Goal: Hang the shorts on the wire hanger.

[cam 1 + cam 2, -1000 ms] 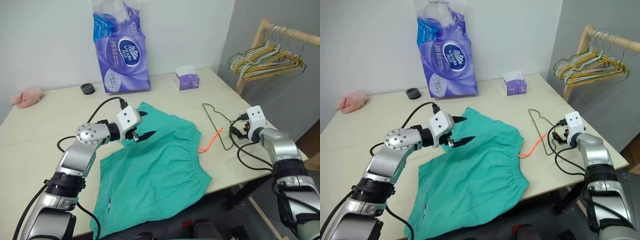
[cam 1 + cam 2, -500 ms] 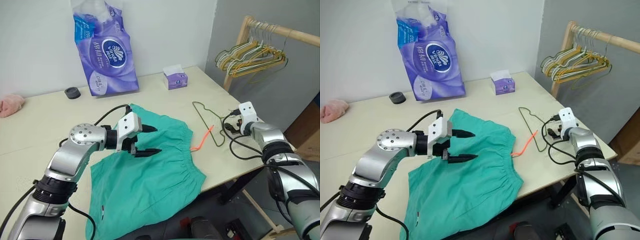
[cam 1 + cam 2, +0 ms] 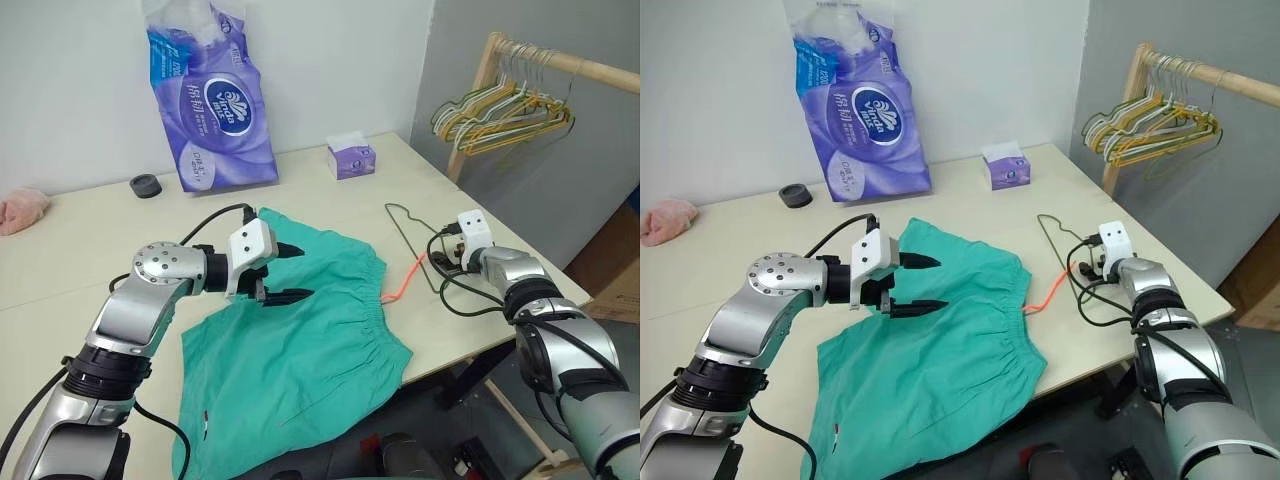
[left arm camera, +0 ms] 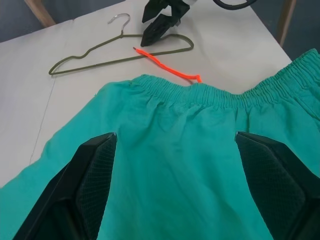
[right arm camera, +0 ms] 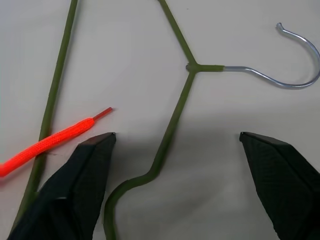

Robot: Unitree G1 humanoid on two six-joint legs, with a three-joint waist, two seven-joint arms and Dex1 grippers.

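Right gripper (image 5: 175, 145): fingers (image 5: 90, 175) standing apart with nothing between them yet, straddling the sloped shoulder of the wire hanger (image 5: 172, 125) just below its neck; compared with a second ago the hand is sitting farther in from the tabletop's right edge, directly over the wire, and the fingers are starting to narrow, which reads as the start of a pickup. Wire hanger: lying flat near the right edge of the table (image 3: 90, 250), hook (image 5: 295, 60) pointing toward that edge, not yet lifted. Drawstring (image 5: 50, 137): orange, its tip crossing the hanger's long bar, close to the right gripper's fingers; likely to get pinched along with the wire. Left gripper (image 3: 285, 272): fingers (image 4: 87, 185) spread wide, holding nothing, hovering over the shorts (image 3: 300, 350) and now drawn back slightly toward the front edge. Shorts: teal, spread flat near the front edge of the tabletop, waistband turned toward the hanger, one corner overhanging the front edge; not yet gripped, so hanging is only beginning.
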